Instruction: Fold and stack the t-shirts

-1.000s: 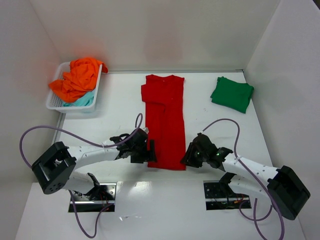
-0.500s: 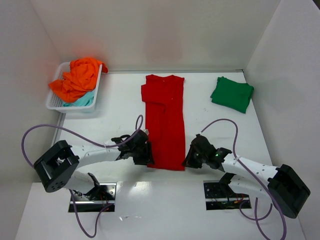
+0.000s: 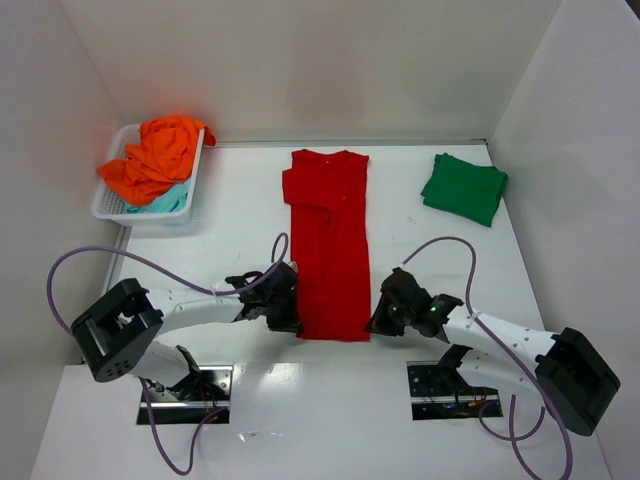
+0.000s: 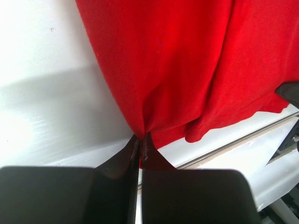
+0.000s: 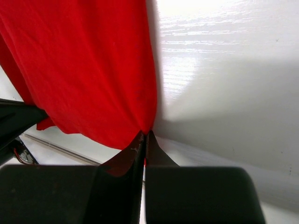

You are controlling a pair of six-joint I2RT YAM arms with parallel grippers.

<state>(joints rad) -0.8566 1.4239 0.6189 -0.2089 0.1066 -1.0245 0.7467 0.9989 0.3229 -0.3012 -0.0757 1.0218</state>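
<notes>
Your red t-shirt (image 3: 330, 245) lies on the desk (image 3: 230, 220) at centre, folded into a long narrow strip, with the collar end far from the arm bases and the hem end near them. One sleeve is folded in across the upper part.

Your left fingers (image 4: 120, 161) are pressed together on the near left corner of the hem. The left wrist view shows red cloth pinched between the tips and gathering into creases there. Your right fingers (image 5: 122, 158) are clamped the same way on the near right corner, the cloth puckered where they meet. Both arms reach in low from either side of the strip.

The green t-shirt (image 3: 464, 187) sits folded on the desk at the far right, well apart from the red one. The orange t-shirt (image 3: 155, 158) is heaped unfolded in the white basket (image 3: 108, 208) at the far left and spills over its rim. The pale teal t-shirt (image 3: 172, 200) shows beneath it, only partly visible.
</notes>
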